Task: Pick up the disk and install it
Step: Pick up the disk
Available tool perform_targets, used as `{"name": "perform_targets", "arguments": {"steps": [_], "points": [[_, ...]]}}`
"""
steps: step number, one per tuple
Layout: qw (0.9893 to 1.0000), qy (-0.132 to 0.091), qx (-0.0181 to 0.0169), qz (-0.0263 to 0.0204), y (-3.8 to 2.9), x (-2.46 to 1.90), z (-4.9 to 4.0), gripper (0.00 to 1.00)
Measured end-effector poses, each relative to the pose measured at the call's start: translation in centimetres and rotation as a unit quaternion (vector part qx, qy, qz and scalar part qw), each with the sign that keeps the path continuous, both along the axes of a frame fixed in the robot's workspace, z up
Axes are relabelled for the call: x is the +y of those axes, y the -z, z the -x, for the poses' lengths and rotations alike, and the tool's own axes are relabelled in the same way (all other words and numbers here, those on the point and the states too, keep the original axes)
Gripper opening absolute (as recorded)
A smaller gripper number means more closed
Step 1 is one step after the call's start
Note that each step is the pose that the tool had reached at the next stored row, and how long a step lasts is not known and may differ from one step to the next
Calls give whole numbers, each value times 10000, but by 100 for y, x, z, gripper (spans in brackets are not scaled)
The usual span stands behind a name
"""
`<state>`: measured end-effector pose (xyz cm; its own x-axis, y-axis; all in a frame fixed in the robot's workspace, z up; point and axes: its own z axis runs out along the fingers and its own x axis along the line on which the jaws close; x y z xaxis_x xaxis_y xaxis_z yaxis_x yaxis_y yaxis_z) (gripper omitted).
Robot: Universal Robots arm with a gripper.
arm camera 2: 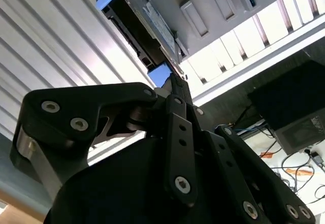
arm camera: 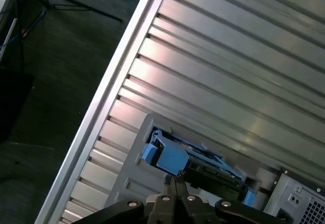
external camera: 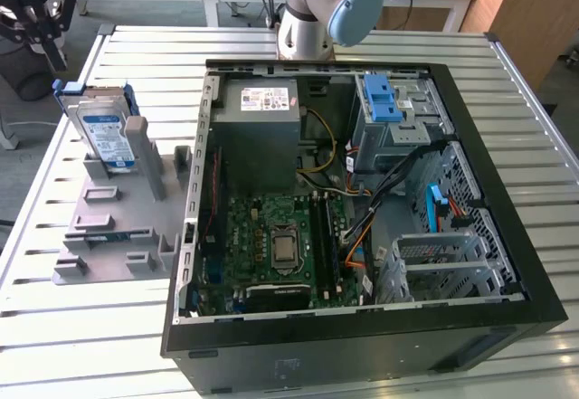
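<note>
The disk (external camera: 105, 135) is a silver hard drive with a white-and-blue label and blue rails. It stands on edge in a grey holder (external camera: 118, 209) on the table, at the exterior view's left. My gripper (external camera: 47, 44) hangs above and behind it, near the table's far left corner, apart from the disk. In both wrist views the disk (arm camera 2: 147, 26) (arm camera: 190, 160) lies just beyond my gripper (arm camera 2: 175, 84) (arm camera: 173, 181). The two fingertips are pressed together with nothing between them.
An open black computer case (external camera: 507, 236) takes up the middle and right of the slatted metal table (external camera: 145, 55). Inside are a grey power-supply box (external camera: 269, 114), a motherboard (external camera: 280, 245) and a metal bay with a blue latch (external camera: 384, 100). The arm's base (external camera: 312, 19) stands behind the case.
</note>
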<state>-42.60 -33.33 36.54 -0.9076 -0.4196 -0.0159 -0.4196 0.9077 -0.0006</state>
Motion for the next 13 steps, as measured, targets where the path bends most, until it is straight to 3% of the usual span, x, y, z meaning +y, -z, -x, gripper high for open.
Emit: {"name": "perform_targets", "arguments": {"steps": [4, 13], "points": [[9994, -333, 0, 0, 1, 0, 0, 11], [9961, -881, 0, 0, 1, 0, 0, 11]]}}
